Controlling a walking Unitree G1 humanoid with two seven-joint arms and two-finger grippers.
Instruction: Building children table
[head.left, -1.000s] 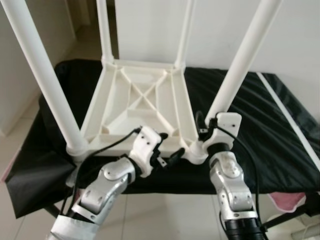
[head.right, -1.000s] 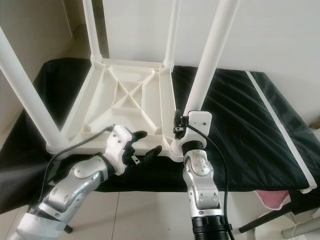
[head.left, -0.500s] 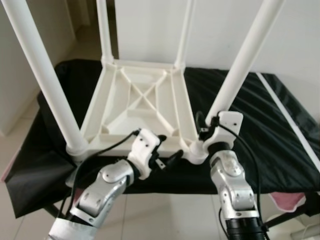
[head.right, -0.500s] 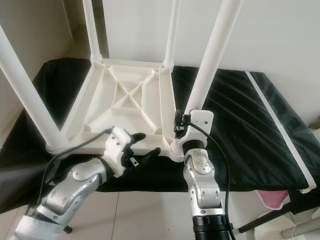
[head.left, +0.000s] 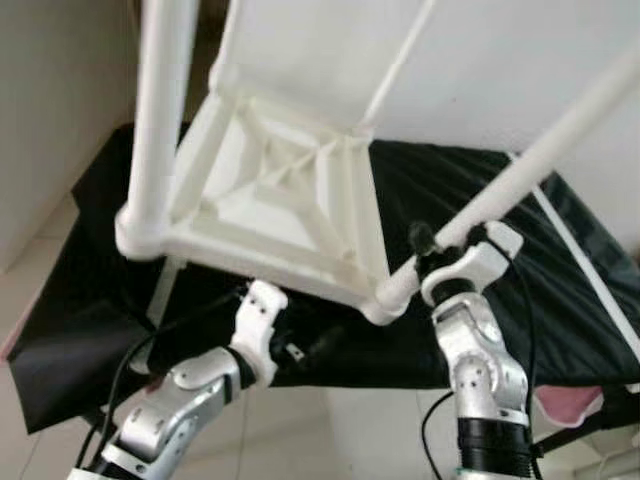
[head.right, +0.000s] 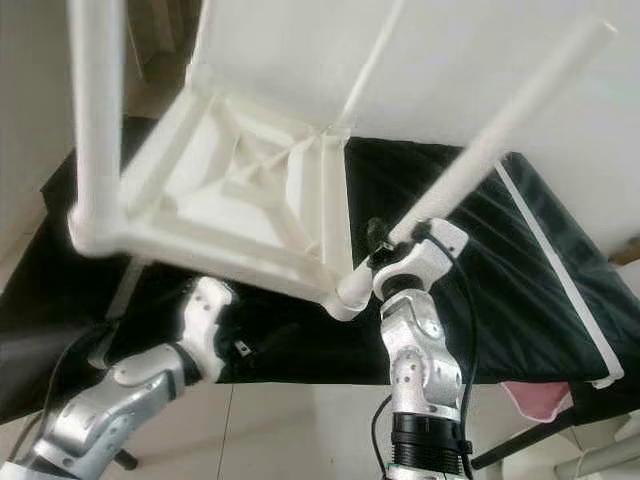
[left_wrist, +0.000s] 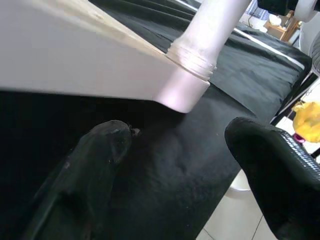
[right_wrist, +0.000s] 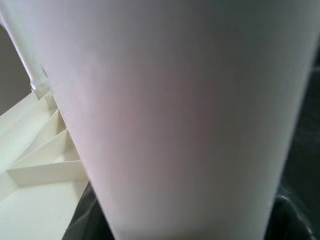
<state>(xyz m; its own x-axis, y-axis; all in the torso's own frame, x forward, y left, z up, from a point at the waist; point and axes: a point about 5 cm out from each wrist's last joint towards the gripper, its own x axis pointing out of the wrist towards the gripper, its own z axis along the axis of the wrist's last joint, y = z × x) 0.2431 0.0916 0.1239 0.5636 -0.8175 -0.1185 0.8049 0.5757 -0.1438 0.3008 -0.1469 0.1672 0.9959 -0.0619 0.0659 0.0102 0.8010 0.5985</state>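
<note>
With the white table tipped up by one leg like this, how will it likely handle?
The table probably stays stiff: its underside is ribbed. It looks like light plastic, since the right gripper seems to raise it by one leg. That smooth, round leg may slip or twist.

Both arms silver metal w/ rounded jointed segments, black rings at joints. Right arm (head.left: 478, 370): white plastic wrist housing on top, black ribbed cuff low down, thin black cable looping alongside. Left arm (head.left: 180, 405): white wrist block, black cables trailing. Left gripper (left_wrist: 182, 170): two thick matte-black fingers (left_wrist: 272, 165), ribbed texture on one.
</note>
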